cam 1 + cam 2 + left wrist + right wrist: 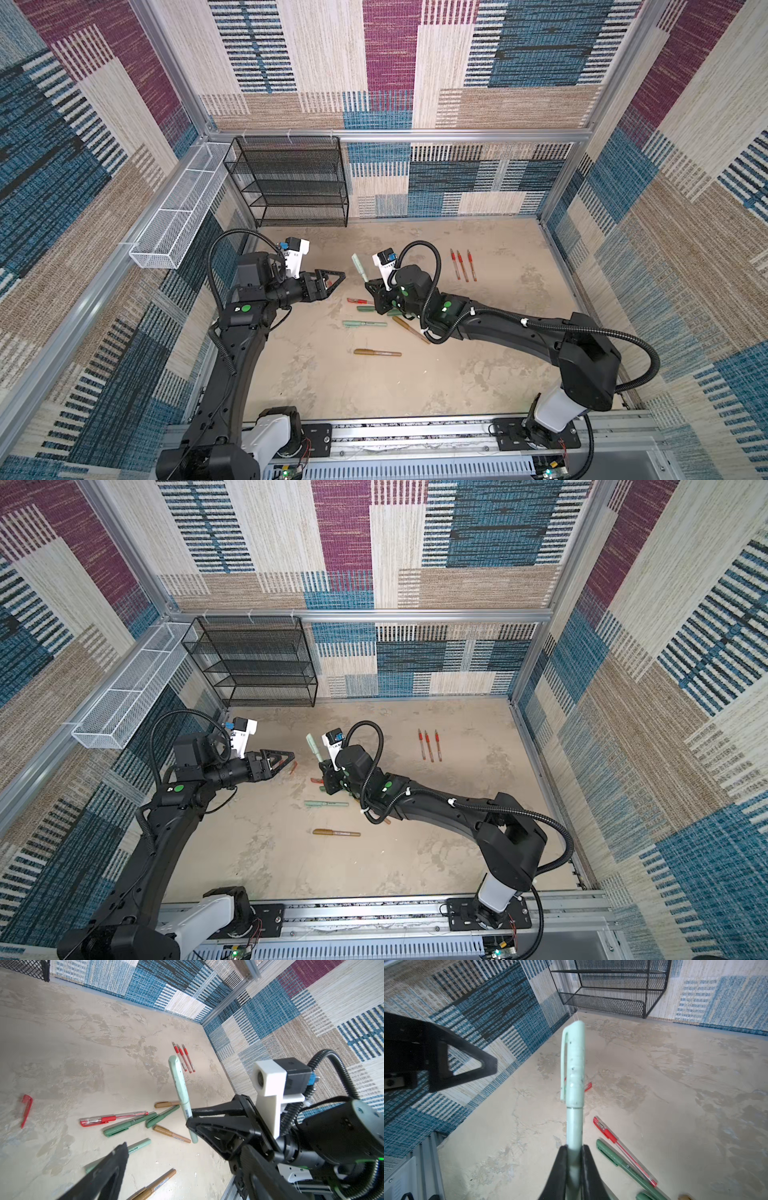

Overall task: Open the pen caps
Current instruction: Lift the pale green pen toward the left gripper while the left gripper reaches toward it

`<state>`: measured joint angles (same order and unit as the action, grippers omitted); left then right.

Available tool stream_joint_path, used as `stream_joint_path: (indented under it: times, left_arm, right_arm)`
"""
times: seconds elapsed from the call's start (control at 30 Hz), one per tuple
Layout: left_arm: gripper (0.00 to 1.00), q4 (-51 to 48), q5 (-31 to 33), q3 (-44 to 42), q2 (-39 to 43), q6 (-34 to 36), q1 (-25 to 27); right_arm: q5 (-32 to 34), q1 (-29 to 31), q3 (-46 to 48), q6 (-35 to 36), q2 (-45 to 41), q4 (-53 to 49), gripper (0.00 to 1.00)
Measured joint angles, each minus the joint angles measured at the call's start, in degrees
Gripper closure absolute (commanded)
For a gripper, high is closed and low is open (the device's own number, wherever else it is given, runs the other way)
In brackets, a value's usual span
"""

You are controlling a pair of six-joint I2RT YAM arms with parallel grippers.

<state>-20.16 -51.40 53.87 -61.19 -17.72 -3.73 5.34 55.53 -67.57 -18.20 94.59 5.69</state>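
My right gripper [574, 1159] is shut on the barrel of a pale mint pen [359, 268], held tilted above the table. Its mint cap [574, 1064] is still on and points away from the jaws. My left gripper [336, 282] stands open and empty just left of that cap, apart from it; one of its fingers [467, 1064] shows in the right wrist view. A loose red cap [26, 1109] lies on the table. Below the grippers lie capped pens: a red one [114, 1119], dark green ones [128, 1125], bronze ones [171, 1133] and a mint one [365, 323].
Three uncapped red pens [462, 264] lie side by side at the back right. A black mesh shelf [291, 178] stands against the back wall, with a white mesh basket [174, 216] on the left wall. A metal rail [415, 432] runs along the front edge.
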Motion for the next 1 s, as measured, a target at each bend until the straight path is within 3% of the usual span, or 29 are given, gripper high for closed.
stream_joint_path:
  times: [0.2,0.47,0.57,0.7,0.87,1.0]
  left_arm:
    - [0.20,0.9,0.1,-0.5,-0.7,-2.0,0.0]
    - [0.46,2.0,0.3,-0.8,-0.9,-4.7,-0.1]
    - [0.61,2.2,0.5,-0.9,-0.9,-5.1,-0.2]
    - [0.71,2.3,1.4,-0.9,-0.9,-5.2,-0.2]
    - [0.98,2.8,1.0,-1.1,-0.7,-6.3,-0.1]
    - [1.00,3.0,0.7,-1.3,-0.4,-6.5,-0.1]
  right_arm:
    - [1.9,3.9,-1.5,-0.9,0.8,0.9,0.94]
    - [2.8,6.8,-2.0,-1.2,1.7,1.2,0.95]
    - [2.8,7.5,-1.8,-1.2,1.7,1.5,0.95]
    - [2.9,8.1,-2.1,-1.2,1.7,1.7,0.95]
    - [3.2,8.3,-2.8,-1.2,2.4,0.9,0.95]
    - [3.9,8.7,-3.1,-1.2,2.6,0.7,0.87]
